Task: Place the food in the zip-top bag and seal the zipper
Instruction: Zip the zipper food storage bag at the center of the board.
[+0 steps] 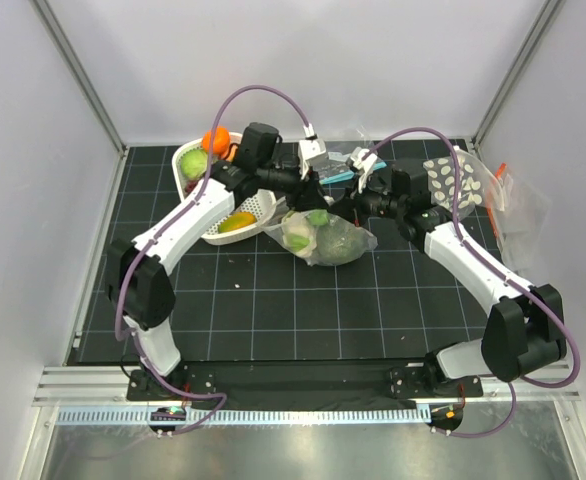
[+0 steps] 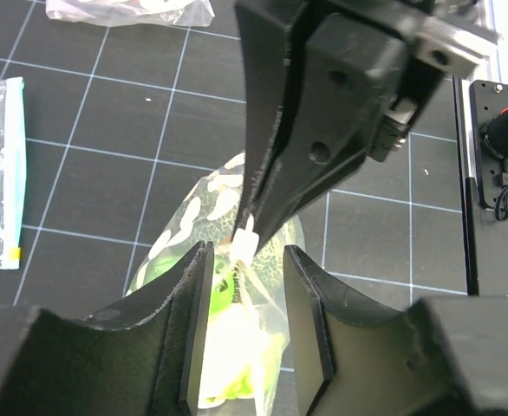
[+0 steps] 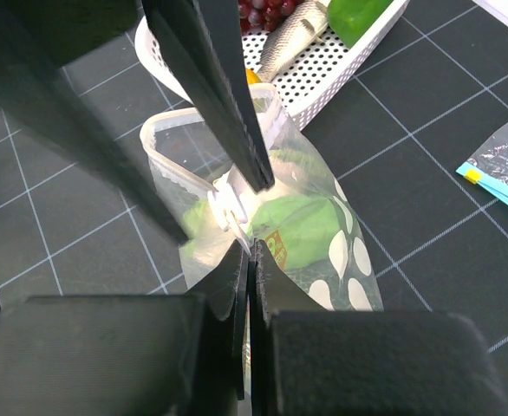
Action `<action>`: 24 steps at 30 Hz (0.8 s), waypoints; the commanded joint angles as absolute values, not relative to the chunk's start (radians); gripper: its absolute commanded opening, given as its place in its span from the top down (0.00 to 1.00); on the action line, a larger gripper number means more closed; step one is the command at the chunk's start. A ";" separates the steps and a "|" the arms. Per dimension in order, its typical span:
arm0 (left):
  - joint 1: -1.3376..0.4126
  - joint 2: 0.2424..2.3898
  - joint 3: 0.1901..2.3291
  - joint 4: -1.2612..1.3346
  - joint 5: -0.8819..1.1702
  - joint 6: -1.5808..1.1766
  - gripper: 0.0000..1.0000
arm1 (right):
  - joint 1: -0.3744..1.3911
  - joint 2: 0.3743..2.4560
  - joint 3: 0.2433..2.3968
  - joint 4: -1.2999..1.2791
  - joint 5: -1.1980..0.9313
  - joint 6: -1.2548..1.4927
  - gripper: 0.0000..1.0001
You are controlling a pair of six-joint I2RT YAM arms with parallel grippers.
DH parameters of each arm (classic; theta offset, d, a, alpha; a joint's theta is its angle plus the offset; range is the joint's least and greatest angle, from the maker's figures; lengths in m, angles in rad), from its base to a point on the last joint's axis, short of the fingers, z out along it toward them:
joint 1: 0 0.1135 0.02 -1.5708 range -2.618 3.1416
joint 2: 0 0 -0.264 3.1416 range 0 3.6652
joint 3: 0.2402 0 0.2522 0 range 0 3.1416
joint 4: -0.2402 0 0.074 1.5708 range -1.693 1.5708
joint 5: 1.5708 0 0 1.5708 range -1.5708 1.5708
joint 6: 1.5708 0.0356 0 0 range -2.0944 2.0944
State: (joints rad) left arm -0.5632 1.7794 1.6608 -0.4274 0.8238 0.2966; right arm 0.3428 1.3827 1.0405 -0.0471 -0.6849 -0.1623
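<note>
R gripper pinched tight on zip-top bag rim mid-table; L gripper fingers apart astride it. I see green food inside (fish in white basket)

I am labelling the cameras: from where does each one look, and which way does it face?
Top external: above, behind the bases, looking down on the table; left arm and right arm show.
Left wrist: looks down on the zip-top bag; its open left gripper shows.
Right wrist: faces the white basket; its right gripper pinches the bag.
Shared: both wrist views show the bag.
</note>
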 commanded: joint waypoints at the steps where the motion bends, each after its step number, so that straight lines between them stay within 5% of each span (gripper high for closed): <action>1: -0.561 1.798 1.727 -0.428 0.865 0.305 0.63 | 0.339 1.341 1.074 -0.025 -0.715 -0.166 0.99; 9: -0.561 1.829 1.756 -0.430 0.874 0.285 0.88 | 0.339 1.336 1.069 -0.026 -0.716 -0.167 0.99; 10: -0.561 1.827 1.753 -0.431 0.868 0.285 1.00 | 0.339 1.333 1.069 -0.026 -0.715 -0.169 0.99; 24: -0.554 1.770 1.623 -0.387 0.773 0.272 1.00 | 0.221 1.264 0.991 0.182 -0.681 0.047 0.99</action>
State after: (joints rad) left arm -0.5735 1.8175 1.6535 -0.3813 0.8291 0.2813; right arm 0.2790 1.3342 0.9848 0.0105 -0.6876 -0.0551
